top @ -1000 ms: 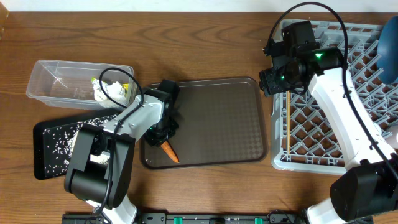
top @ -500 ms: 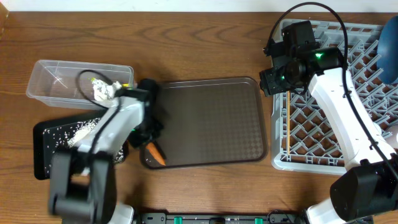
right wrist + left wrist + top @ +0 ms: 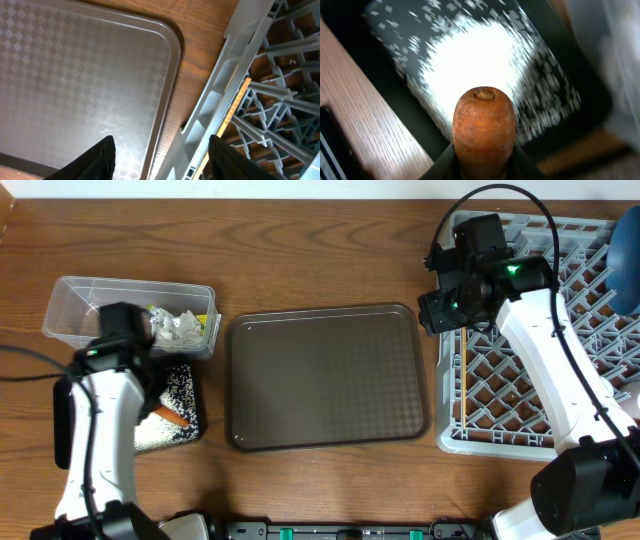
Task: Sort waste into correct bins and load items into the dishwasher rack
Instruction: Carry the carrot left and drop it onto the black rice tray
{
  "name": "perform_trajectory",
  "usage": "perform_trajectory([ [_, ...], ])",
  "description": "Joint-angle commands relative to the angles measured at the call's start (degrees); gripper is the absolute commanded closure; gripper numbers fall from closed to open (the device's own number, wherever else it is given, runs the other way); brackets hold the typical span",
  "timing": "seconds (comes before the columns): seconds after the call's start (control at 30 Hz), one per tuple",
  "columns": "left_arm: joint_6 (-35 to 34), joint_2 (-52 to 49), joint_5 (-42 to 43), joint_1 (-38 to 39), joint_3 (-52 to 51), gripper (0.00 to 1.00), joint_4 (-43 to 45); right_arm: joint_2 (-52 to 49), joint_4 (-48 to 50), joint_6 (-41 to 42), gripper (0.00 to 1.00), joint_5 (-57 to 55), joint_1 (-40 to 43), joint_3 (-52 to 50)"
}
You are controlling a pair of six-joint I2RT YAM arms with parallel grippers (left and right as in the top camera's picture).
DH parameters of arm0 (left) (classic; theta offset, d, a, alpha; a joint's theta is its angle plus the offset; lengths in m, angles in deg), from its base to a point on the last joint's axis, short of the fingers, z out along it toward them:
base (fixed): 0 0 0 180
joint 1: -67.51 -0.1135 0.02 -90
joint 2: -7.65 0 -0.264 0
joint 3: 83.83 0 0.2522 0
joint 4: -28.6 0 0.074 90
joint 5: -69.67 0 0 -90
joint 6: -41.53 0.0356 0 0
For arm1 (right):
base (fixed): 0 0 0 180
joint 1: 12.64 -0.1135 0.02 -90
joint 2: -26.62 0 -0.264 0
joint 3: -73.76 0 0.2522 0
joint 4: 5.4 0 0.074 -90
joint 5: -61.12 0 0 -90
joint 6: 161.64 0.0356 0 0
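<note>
Wooden table, left end: carrot clenched in left fingers, long axis pointing out over rice-strewn black tray just below — right fingers spread, empty, at rack edge.

Count as I logged it from the remote station:

- Robot arms: two, the left arm and the right arm.
- Carrot: one.
- Clear plastic tub: one.
- Black tray: one.
- Brown serving tray: one.
- Grey dishwasher rack: one.
- Dark-blue plate: one, cut by the frame edge.
- Wooden chopstick: one confirmed; I could not tell whether a second lay against it.
- Crumpled white paper: a single clump, wads not separable.
- Yellow-green wrapper: one, partly hidden.
- Rice grains: too many to count.
</note>
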Motion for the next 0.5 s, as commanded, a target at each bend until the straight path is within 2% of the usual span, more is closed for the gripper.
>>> perform_trajectory([
  [0.0,0.98,-2.45,-2.12,-5.49,-0.02,0.83,1.6,-0.11,-0.37,-0.68,0.41,-0.33,-0.11,-0.04],
  [0.23,0.98,-8.96,-1.92,-13.7,-0.02,0.83,5.35,-0.11,-1.03,-0.66,0.43,-0.33,-0.13,-0.07],
  [0.27,0.98,-10.03,-1.92,-14.43,-0.02,0.79,5.57,-0.11,-1.11,-0.66,0.43,-0.31,-0.11,-0.07],
  [0.47,0.98,-16.2,-1.9,-16.37,-0.02,0.79,6.12,-0.11,-1.25,-0.46,0.43,-0.31,-0.11,-0.07],
])
